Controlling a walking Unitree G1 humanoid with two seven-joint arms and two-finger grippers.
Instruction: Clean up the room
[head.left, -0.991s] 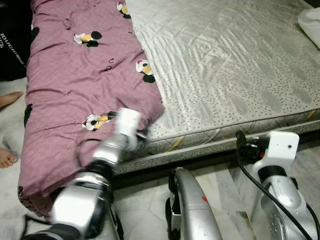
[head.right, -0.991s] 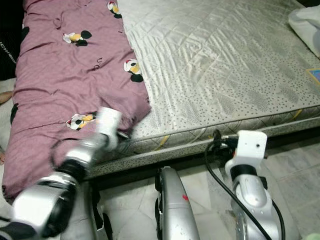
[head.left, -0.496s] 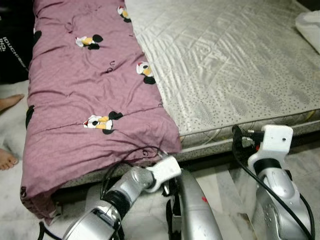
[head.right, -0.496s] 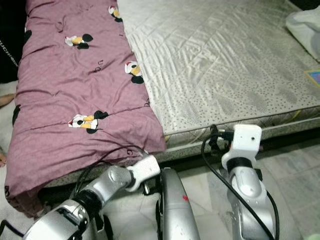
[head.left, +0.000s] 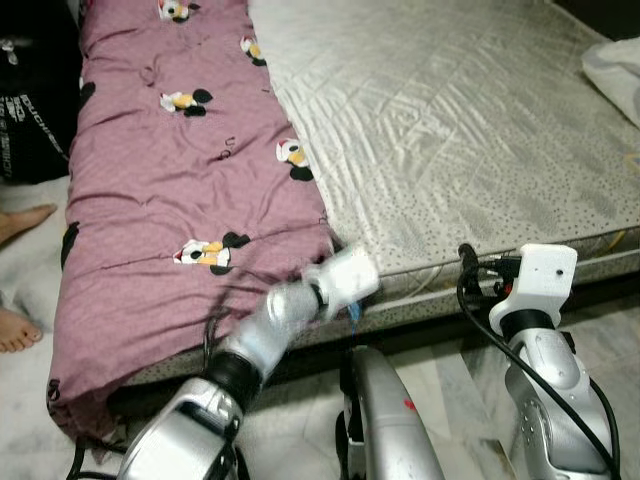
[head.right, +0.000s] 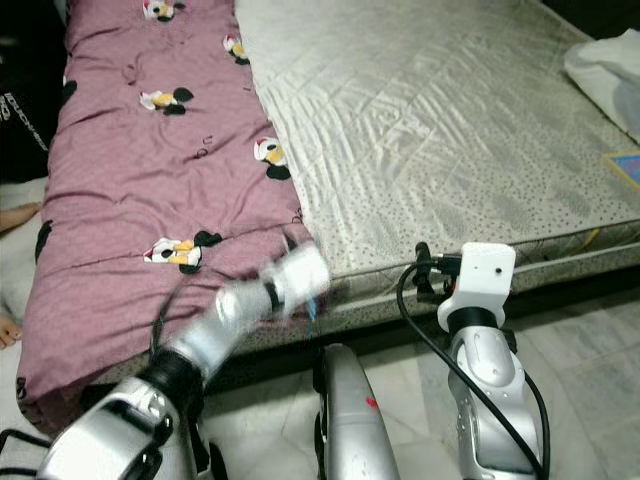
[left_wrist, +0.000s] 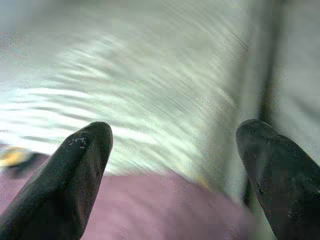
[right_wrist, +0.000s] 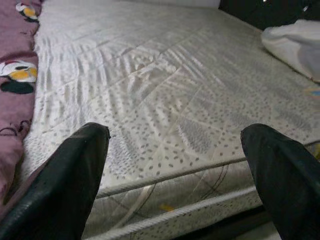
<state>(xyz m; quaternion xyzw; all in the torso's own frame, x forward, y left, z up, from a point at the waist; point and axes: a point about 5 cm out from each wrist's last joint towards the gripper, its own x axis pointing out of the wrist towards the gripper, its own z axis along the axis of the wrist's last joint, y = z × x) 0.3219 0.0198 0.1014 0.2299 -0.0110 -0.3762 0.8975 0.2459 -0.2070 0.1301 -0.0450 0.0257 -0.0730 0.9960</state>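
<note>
While pink cartoon-print quilt (head.left: 170, 200) covers just left strip of grey quilted mattress (head.left: 450, 130), job looks barely begun. L gripper (left_wrist: 172, 165) by quilt's near corner, fingers wide, empty. R gripper (right_wrist: 175, 175) near mattress front edge, wide, empty.

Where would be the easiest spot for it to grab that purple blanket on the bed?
Probably the near corner of the purple blanket, where it laps over the mattress edge. That free edge offers a fold to pinch, coming from the foot of the bed, where the open left gripper already points.
</note>
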